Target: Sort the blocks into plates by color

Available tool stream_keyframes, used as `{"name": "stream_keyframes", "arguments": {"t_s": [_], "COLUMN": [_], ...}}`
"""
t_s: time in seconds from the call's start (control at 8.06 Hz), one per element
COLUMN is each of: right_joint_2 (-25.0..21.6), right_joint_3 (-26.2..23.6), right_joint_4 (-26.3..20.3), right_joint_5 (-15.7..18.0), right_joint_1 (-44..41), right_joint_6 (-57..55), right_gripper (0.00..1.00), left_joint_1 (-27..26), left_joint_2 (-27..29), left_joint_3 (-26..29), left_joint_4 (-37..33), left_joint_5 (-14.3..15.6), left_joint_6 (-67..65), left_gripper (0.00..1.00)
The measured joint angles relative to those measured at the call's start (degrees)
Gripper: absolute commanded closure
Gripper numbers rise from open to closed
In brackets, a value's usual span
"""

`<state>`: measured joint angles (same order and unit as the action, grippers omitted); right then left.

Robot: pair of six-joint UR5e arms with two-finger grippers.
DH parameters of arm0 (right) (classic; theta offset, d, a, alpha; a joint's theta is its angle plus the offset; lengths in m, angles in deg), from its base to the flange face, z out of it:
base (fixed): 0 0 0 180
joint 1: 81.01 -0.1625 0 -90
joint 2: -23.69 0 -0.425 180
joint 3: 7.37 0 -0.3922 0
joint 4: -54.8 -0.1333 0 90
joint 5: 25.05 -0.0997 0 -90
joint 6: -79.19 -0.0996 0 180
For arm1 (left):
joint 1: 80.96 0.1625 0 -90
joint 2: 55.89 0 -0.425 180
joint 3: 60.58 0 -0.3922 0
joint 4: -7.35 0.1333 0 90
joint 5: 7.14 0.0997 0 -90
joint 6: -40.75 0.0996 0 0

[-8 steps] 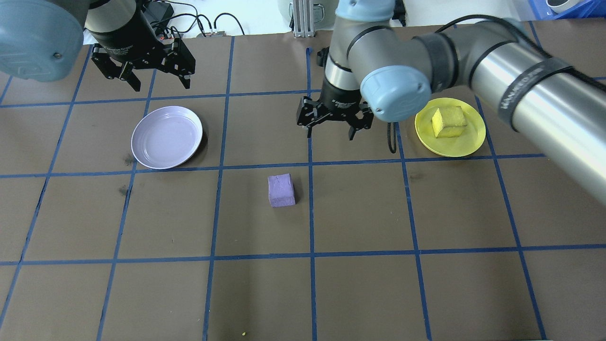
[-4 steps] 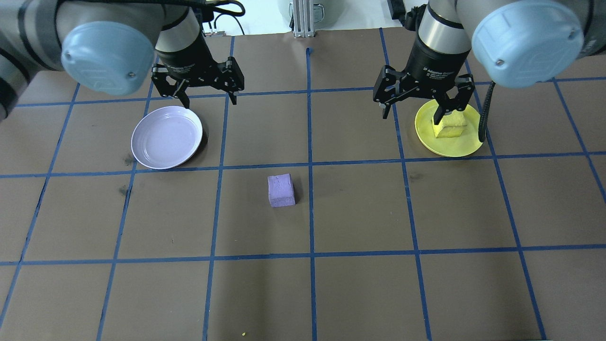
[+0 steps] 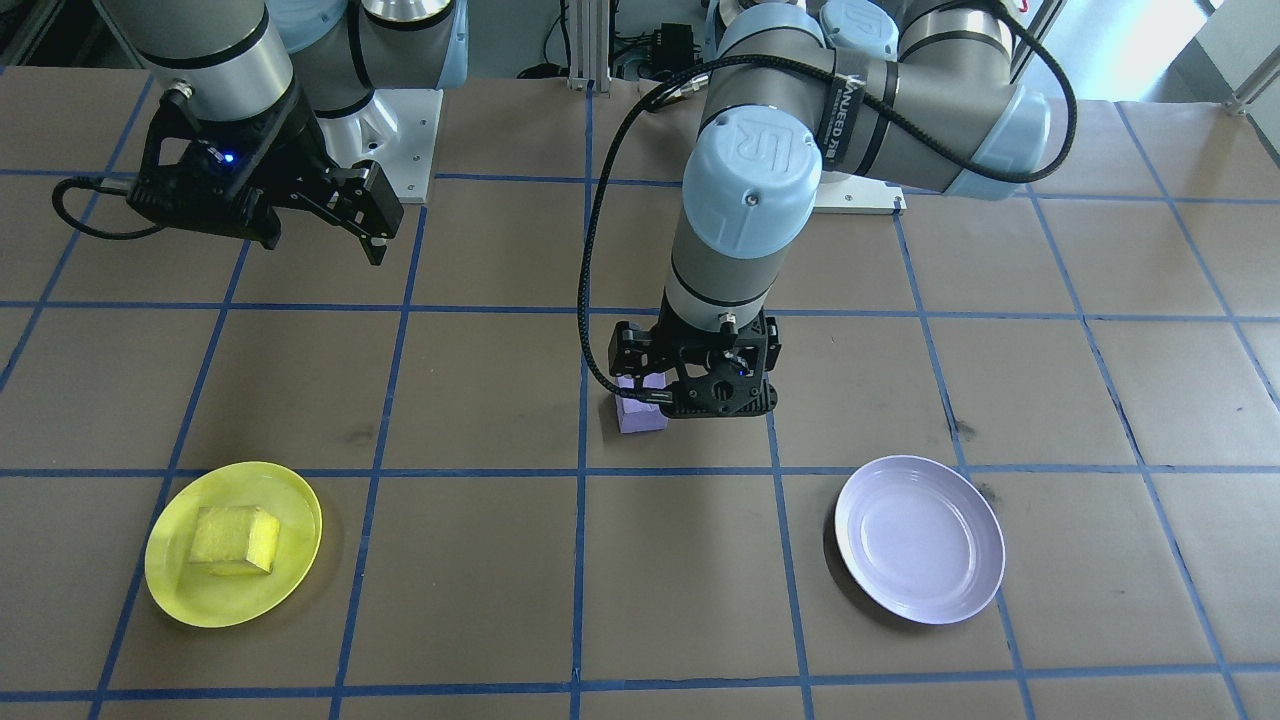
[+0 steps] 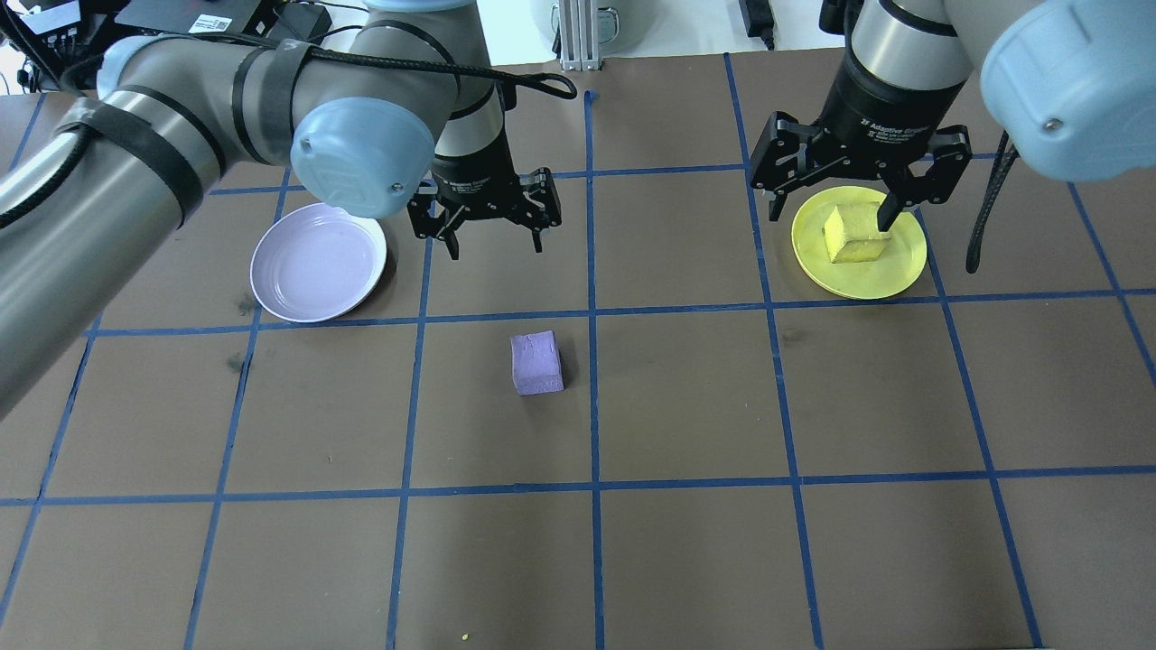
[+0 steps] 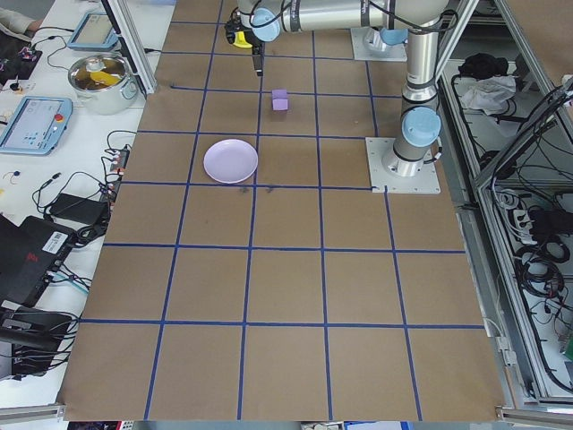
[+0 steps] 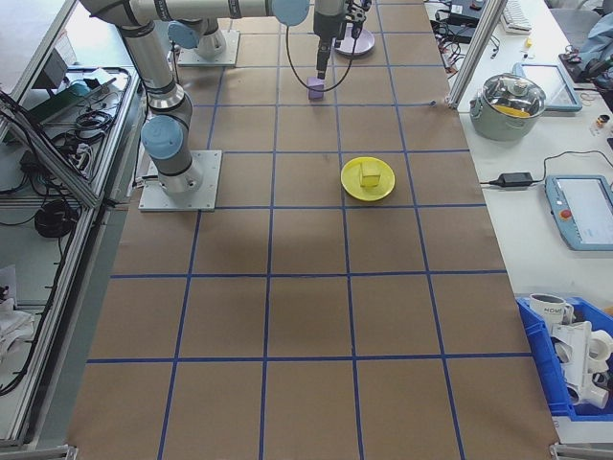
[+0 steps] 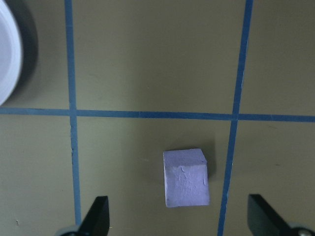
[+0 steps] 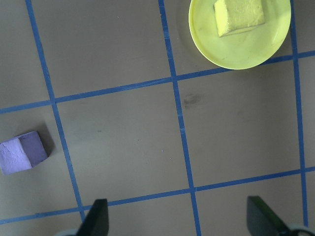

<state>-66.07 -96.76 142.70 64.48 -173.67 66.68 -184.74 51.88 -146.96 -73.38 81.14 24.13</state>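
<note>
Matte foam purple cube [image 4: 536, 362] unmoved on brown paper; glossy round lavender plate [image 4: 317, 262] bare. Left gripper [image 4: 489, 227], jaws spread, now nearer the cube; right gripper [image 4: 831, 206] likewise spread.

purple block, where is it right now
In the overhead view the purple block sits on the bare table near the centre, just left of the middle blue tape line, nearer the camera than the open left gripper.

Brown surface [image 4: 686, 560] w/ blue tape grid lines [image 4: 593, 406]. Off its edge: lidded steel pot [image 6: 517, 96] w/ yellow contents, tablet-style pendant [image 6: 584, 213], power brick [image 6: 517, 179] on cable, blue bin [image 6: 575, 369] holding white mugs. Opposite side: black laptop [image 5: 31, 255], tangled cables [image 5: 107, 179] on white bench.
</note>
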Motion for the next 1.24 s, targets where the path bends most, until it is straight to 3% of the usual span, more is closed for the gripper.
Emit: {"name": "stream_keyframes", "arguments": {"t_s": [0.37, 0.62, 1.24], "right_joint_2": [-1.3, -1.7, -1.8], "right_joint_3": [-0.4, -0.5, -0.5], "right_joint_4": [0.1, 0.5, 0.6], "right_joint_5": [-0.1, 0.2, 0.3], "right_joint_1": [0.0, 0.0, 0.0], "right_joint_6": [0.1, 0.2, 0.1], "right_gripper": [0.0, 0.0, 0.0], "left_joint_1": [-1.5, -1.6, -1.6], "left_joint_2": [2.6, 3.3, 7.4], "left_joint_3": [-2.8, -5.6, -6.4], "left_joint_4": [0.0, 0.0, 0.7], "left_joint_5": [-3.5, -4.5, -5.3], "left_joint_6": [-3.5, -4.0, -4.0], "left_gripper": [0.0, 0.0, 0.0]}}
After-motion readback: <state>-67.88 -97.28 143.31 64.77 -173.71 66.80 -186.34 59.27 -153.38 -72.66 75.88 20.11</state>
